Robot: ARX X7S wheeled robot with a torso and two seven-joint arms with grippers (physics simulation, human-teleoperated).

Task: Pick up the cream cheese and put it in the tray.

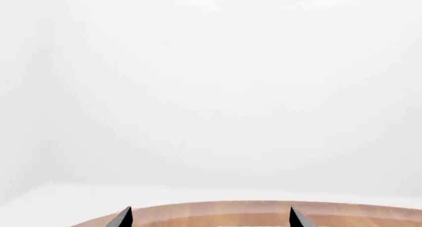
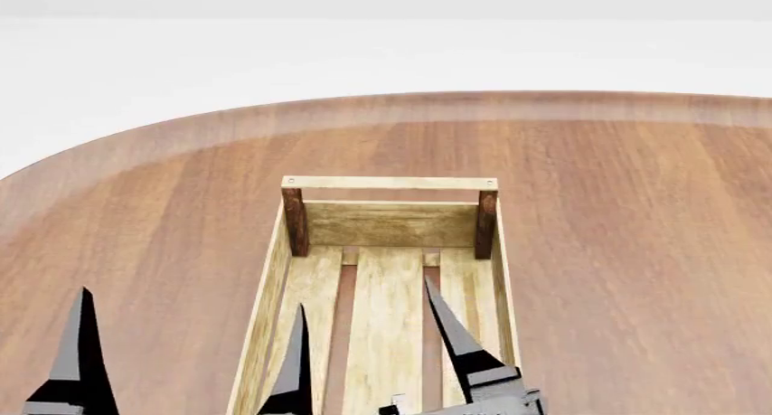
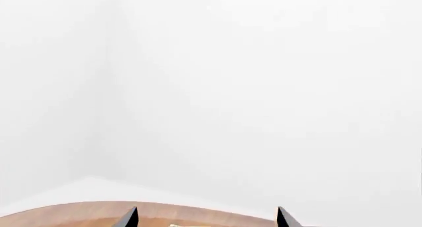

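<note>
A long crate of pale slatted wood, the tray (image 2: pixel 390 223), lies lengthwise on a round table (image 2: pixel 627 216) of smooth reddish-brown wood whose grain runs in soft streaks toward a lighter curved rim. The tray's far end is a plain board set between two dark brown square corner posts, topped by a thin pale rail; its floor is made of flat planks with narrow dark gaps between them, and its long sides are thin upright boards. The cream cheese shows in none of the three views, so its place cannot be told. In the head view the left gripper (image 2: pixel 187 352) shows as two black, tapered, blade-like fingers standing well apart, one over the bare table beside the tray and one at the tray's near-left wall, with nothing between them. Only one dark pointed finger (image 2: pixel 453 329) of the right arm shows there, rising from a grey block over the tray's floor. The right wrist view shows the right gripper (image 3: pixel 207 218) as two sharp black tips spread wide against a blank white wall, and the left wrist view shows the same spread tips above the table's curved edge.
</note>
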